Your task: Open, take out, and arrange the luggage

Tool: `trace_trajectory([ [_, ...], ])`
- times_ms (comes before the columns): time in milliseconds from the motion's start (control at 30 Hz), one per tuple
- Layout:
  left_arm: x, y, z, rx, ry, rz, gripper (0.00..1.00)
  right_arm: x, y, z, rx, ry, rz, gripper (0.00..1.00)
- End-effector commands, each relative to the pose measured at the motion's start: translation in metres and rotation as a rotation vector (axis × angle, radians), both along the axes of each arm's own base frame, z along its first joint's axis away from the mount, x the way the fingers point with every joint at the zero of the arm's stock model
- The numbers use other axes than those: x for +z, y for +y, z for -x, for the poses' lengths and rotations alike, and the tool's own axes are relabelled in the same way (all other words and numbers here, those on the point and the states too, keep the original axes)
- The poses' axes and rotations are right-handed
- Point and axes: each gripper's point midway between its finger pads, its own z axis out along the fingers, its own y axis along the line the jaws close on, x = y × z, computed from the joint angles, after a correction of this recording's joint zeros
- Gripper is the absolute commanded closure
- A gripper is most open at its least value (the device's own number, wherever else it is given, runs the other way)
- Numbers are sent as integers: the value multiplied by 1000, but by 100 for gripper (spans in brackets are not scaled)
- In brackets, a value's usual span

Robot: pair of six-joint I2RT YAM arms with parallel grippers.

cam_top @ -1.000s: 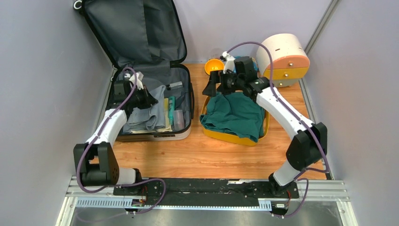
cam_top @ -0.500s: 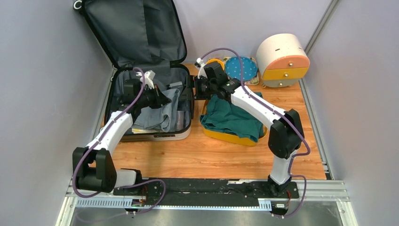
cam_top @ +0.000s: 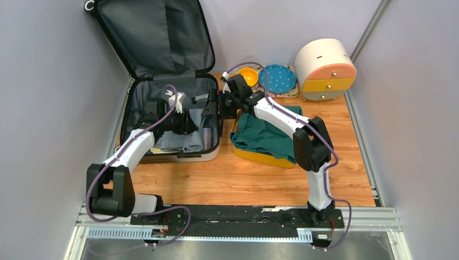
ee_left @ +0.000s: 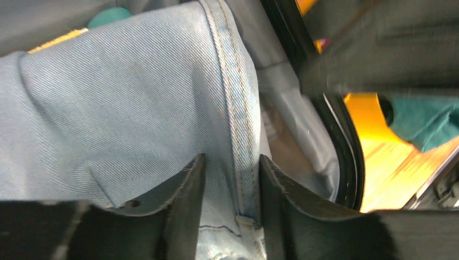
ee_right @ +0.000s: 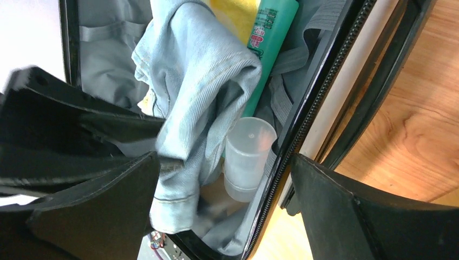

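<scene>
The luggage [cam_top: 157, 38] sits at the back left of the wooden table [cam_top: 238, 179], and it is open. Its lid stands up against the wall and shows its dark grey inside, while the bottom half lies flat with things in it. My left gripper [ee_left: 231, 162] is down inside that bottom half, over a pair of light blue jeans [ee_left: 124, 97]. Its two black fingers [ee_left: 184, 206] are a little way apart, and a stitched seam of the jeans runs through the gap between them. I cannot tell if the fingers press on the cloth or only stand beside it. The jeans are bunched up in a hump near the right side of the case. My right gripper [ee_right: 224, 160] reaches across from the other side and hangs over the right edge of the luggage, just by the black zip rim. Its fingers are spread wide and hold nothing. Under it I can see a green bottle [ee_right: 270, 38] lying along the right wall of the case. A clear plastic cup [ee_right: 246, 157] sits next to the bottle and just beside the jeans. To the right of the luggage is a yellow bin [cam_top: 265, 157] with a dark green cloth [cam_top: 270, 132] in it. Behind the bin are an orange bowl [cam_top: 249, 76] and a blue plate with dots [cam_top: 277, 78]. A round cream box [cam_top: 325, 67] with orange and yellow drawers stands in the back right corner.
</scene>
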Motion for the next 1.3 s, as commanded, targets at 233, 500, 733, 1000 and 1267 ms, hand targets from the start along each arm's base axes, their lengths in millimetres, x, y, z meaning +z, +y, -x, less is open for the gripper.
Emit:
trace_trajectory([
  [233, 18, -4, 33, -112, -123, 109, 39, 9, 56, -7, -5, -40, -64, 2],
  [500, 16, 8, 32, -62, -122, 93, 42, 89, 21, -2, -45, -218, -68, 9],
  [733, 19, 21, 24, 6, -151, 26, 37, 106, 25, 19, -56, -201, -90, 11],
  [1000, 40, 35, 28, 92, -210, 39, 29, 62, 60, 16, -111, -81, -69, 8],
  [1267, 58, 46, 35, 161, -262, 24, 29, 16, 59, -3, -247, -59, 58, 5],
])
